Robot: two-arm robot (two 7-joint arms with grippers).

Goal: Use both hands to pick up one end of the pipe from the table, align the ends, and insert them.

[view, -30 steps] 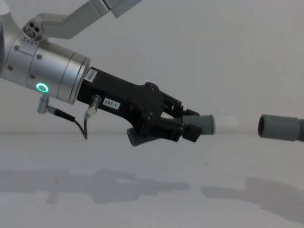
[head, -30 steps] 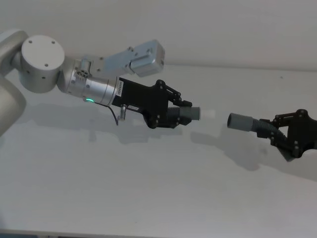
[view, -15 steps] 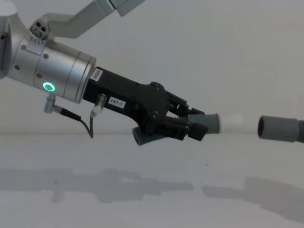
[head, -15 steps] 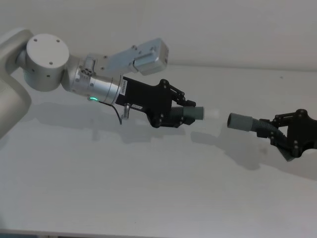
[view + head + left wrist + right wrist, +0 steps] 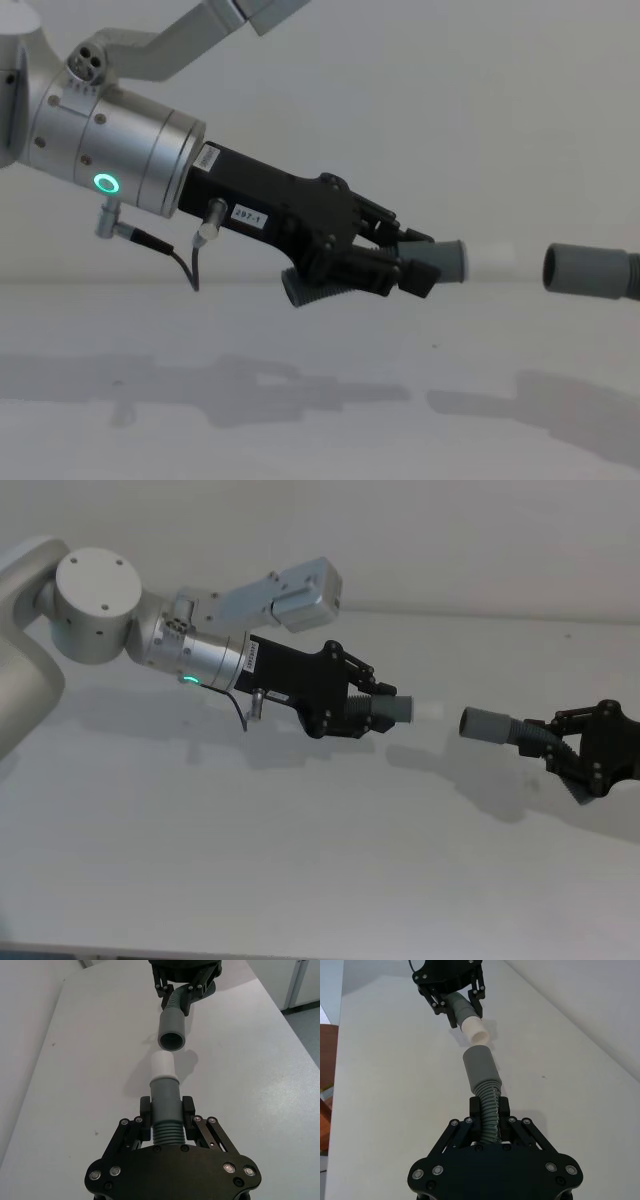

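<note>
Above the table (image 5: 300, 880), both pipe pieces are held clear of the surface and face each other across a short open gap.

Left gripper (image 5: 378, 702): jaws clenched on the ribbed section of one piece (image 5: 165, 1105). Its smooth cuff (image 5: 447, 262) and white tip (image 5: 162, 1065) project forward toward the other arm.

Right gripper (image 5: 560, 748): jaws clenched on the ribbed hose behind the other piece (image 5: 479, 1068), whose open mouth (image 5: 171, 1040) faces the white tip.

Step in hand, as judged: final alignment before insertion. In the left wrist view the mouth sits slightly to one side of the tip's axis; in the right wrist view the two pieces lie at a small angle to each other.

Procedure for a clean insertion:
1. Correct the angular error first, so both axes run parallel.
2. Remove the remaining sideways offset until the tip centres on the mouth.
3. Close the gap slowly along the shared axis.
4. Maintain both grips; the ribbed sections may flex under end load, so a jammed tip calls for backing off and realigning.
</note>
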